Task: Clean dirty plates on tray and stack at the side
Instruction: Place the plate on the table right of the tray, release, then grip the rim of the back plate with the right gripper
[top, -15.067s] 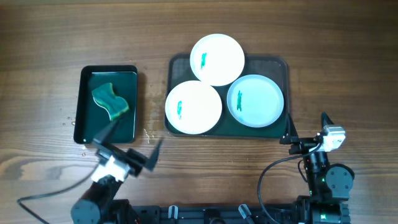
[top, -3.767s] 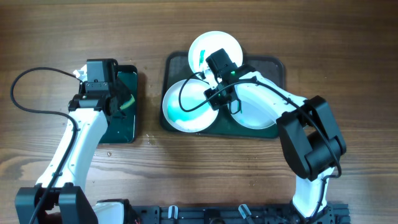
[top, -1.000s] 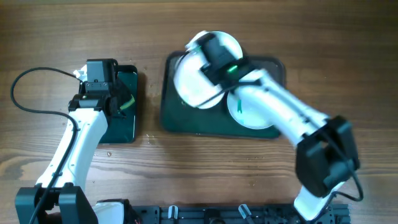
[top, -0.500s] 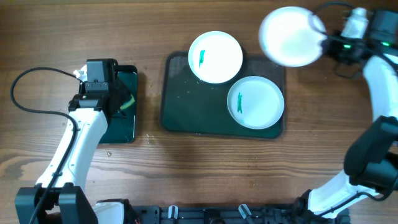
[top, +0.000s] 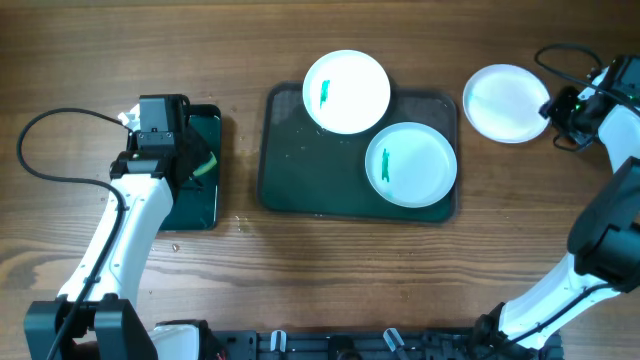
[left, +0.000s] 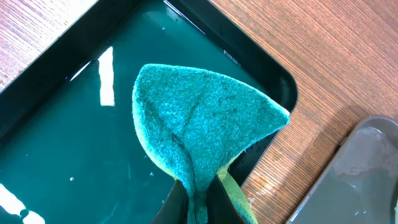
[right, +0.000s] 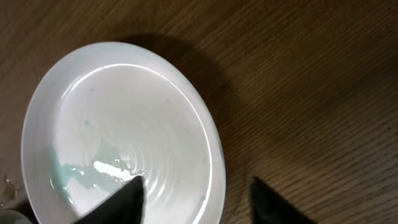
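Two white plates with teal smears sit on the dark green tray (top: 300, 175): one plate (top: 347, 92) at its back edge, the other plate (top: 411, 164) at its right. A third plate (top: 506, 102), without a smear, lies flat on the wood right of the tray. My right gripper (top: 553, 107) is at that plate's right rim. In the right wrist view this plate (right: 118, 124) looks wet, and the open right gripper (right: 196, 190) straddles its rim, one finger over the plate, one over the wood. My left gripper (left: 198, 190) is shut on a folded green cloth (left: 205, 118).
The cloth hangs over a small black tray (left: 56, 68) holding water, left of the green tray (top: 205, 205). A black cable (top: 40, 150) loops over the table at the far left. Water drops lie on the wood by the black tray's front corner.
My right arm carried the clean plate from above the tray to the table's right side, set it down and opened its jaws. The left arm and cloth have not moved.
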